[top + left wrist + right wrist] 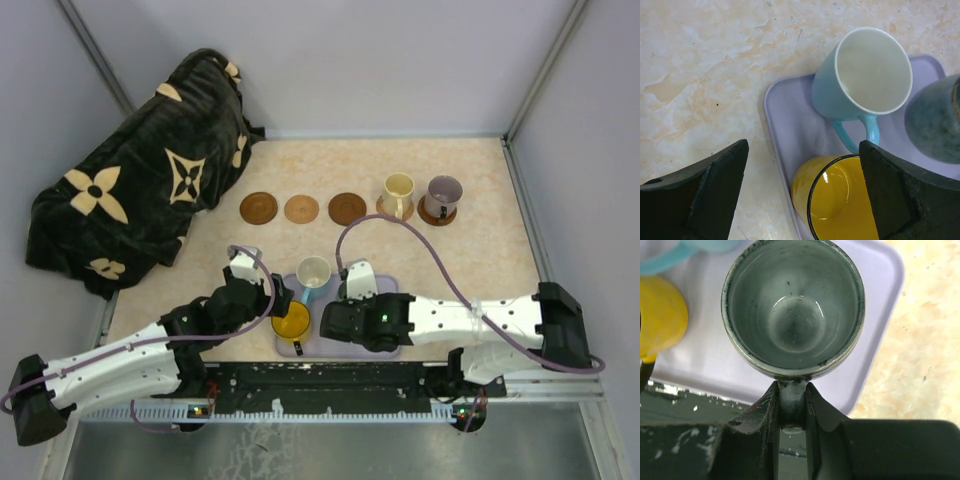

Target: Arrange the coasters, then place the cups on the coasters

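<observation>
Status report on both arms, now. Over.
Left jaws open beside yellow cup. Right jaws shut on handle of grey-green cup, over lavender tray. Three coasters bare. Blue cup close alongside.

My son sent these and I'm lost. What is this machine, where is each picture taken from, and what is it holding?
It is two robot arms bolted at the near edge of a table. The wide picture looks down from above; the other two come from a camera on each wrist. On the table lie three bare coasters, and a cream cup and a purple-grey cup each stand on a coaster. A lavender tray holds a light blue cup, a yellow cup and a grey-green cup. The right gripper pinches the grey-green cup's handle; the left gripper hangs open above the yellow cup. A black blanket lies far left.
</observation>
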Robot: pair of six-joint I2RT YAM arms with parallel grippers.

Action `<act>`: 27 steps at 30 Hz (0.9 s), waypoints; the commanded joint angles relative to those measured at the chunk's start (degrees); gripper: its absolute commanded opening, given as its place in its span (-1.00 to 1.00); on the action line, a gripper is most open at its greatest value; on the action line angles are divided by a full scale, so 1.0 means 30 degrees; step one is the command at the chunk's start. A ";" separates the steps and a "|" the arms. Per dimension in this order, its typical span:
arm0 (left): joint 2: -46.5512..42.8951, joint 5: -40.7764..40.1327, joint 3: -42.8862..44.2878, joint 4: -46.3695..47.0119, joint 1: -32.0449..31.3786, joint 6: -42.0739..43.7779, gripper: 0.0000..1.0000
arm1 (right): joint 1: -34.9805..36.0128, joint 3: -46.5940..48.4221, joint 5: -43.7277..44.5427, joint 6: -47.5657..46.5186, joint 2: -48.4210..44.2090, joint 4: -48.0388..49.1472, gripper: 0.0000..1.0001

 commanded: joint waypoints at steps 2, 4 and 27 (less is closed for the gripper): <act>-0.0159 -0.0232 0.0167 0.0015 -0.0111 -0.0005 0.95 | -0.2375 0.1310 0.3252 -0.1861 -0.1714 0.0639 -1.00; -0.0185 -0.0357 0.0210 -0.0132 -0.0110 -0.0088 0.95 | -0.3642 0.1093 0.2745 -0.3915 -0.2352 0.2490 -1.00; 0.0280 -0.3607 0.0060 -0.0400 -0.0110 -0.1461 0.95 | -1.2740 0.5872 -0.0568 -1.2204 0.6805 1.6522 -1.00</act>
